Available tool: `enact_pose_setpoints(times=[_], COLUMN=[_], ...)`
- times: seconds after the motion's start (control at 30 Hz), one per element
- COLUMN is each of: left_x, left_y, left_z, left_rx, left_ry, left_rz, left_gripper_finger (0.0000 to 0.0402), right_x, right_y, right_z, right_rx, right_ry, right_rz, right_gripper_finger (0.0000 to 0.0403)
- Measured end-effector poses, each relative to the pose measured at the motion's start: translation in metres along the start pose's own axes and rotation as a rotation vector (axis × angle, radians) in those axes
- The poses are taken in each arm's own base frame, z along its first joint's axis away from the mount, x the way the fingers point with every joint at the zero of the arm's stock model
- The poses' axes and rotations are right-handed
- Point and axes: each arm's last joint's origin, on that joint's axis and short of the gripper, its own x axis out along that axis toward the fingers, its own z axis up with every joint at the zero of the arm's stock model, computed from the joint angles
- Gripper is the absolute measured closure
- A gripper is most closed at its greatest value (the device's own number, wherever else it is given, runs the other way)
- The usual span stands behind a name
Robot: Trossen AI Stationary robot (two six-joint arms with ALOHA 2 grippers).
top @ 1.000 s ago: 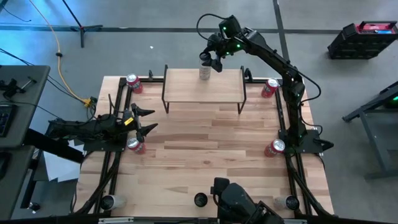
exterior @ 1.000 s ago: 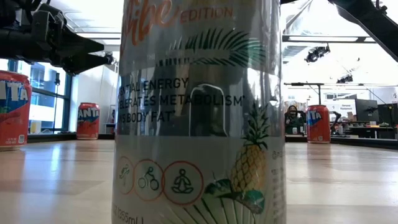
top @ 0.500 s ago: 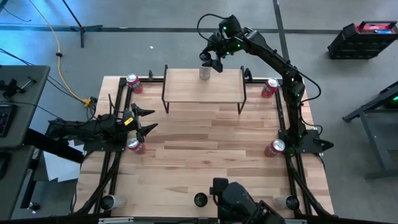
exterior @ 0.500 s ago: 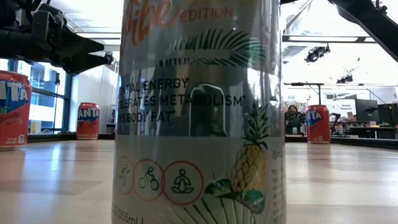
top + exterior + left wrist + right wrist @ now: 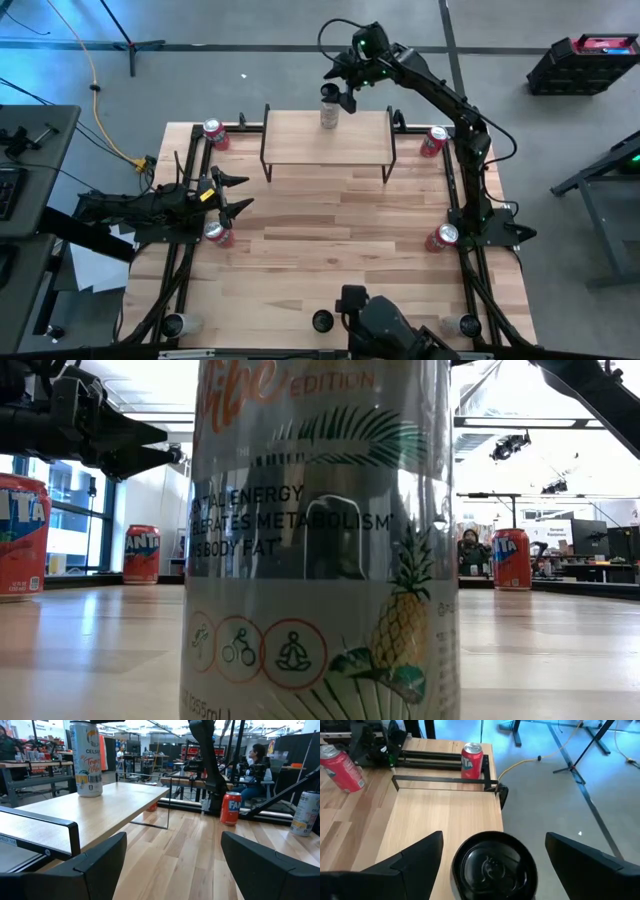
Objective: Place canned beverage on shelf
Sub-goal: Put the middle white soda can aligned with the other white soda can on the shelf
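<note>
Directly below the right gripper (image 5: 342, 88), a tall silver Celsius can (image 5: 329, 116) stands upright on the shelf (image 5: 300, 145), near the shelf's back edge. The right wrist view looks straight down on the can's dark lid (image 5: 494, 865), which sits between the two spread fingers (image 5: 415, 857) with a gap on each side, so the jaws are open and hold nothing. The gripper hangs above the can, not touching it.

Off to the left side of the table (image 5: 340, 260), the left gripper (image 5: 232, 194) waits well above the wood with its fingers (image 5: 95, 865) spread wide and nothing between them. Just beside its lower fingertip in the high view stands a red Fanta can (image 5: 216, 233). From the left wrist view, the shelf stretches ahead of that gripper, with its light plank top and thin black legs, and the Celsius can (image 5: 86, 759) stands at its left edge.

Other red cans stand around the table: one beside the shelf's left end (image 5: 215, 133), one beside the shelf's right end (image 5: 433, 141), and one near the right arm's base (image 5: 441, 238). Pale cans sit at the front corners of the table (image 5: 176, 324) (image 5: 461, 325), and a dark-topped can (image 5: 322, 321) stands at the front edge.

The low view is filled by a close can with a pineapple print (image 5: 320, 540); red cans (image 5: 141, 553) (image 5: 511, 558) show on the tabletop behind it.
</note>
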Motion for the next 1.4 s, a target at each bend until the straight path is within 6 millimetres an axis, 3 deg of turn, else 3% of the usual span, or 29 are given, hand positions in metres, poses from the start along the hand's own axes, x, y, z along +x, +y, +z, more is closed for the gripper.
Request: enact_pose_setpoints(times=[0.17, 0.27, 0.47, 0.6, 0.77, 1.03, 1.4], left_x=[0.0, 0.0, 0.0, 0.0, 0.0, 0.0, 0.0], left_y=[0.0, 0.0, 0.0, 0.0, 0.0, 0.0, 0.0], left_z=[0.0, 0.0, 0.0, 0.0, 0.0, 0.0, 0.0], left_rx=[0.0, 0.0, 0.0, 0.0, 0.0, 0.0, 0.0], left_ry=[-0.001, 0.0, 0.0, 0.0, -0.001, 0.0, 0.0], left_rz=[0.0, 0.0, 0.0, 0.0, 0.0, 0.0, 0.0], left_gripper_finger=[0.0088, 0.0088, 0.0088, 0.0088, 0.0088, 0.0088, 0.0088], right_x=[-0.015, -0.026, -0.054, -0.063, -0.055, -0.048, -0.087], right_y=[0.005, 0.018, 0.062, 0.099, 0.155, 0.259, 0.413], right_z=[0.021, 0.033, 0.05, 0.059, 0.069, 0.084, 0.085], right_rx=[-0.021, -0.033, -0.051, -0.021, -0.029, -0.077, -0.061], right_ry=[-0.033, -0.053, 0.042, 0.083, 0.157, 0.249, 0.188], right_rz=[-0.065, -0.06, -0.084, -0.002, 0.119, 0.092, 0.122], right_gripper_finger=[0.0065, 0.0065, 0.0073, 0.0077, 0.0077, 0.0077, 0.0077])
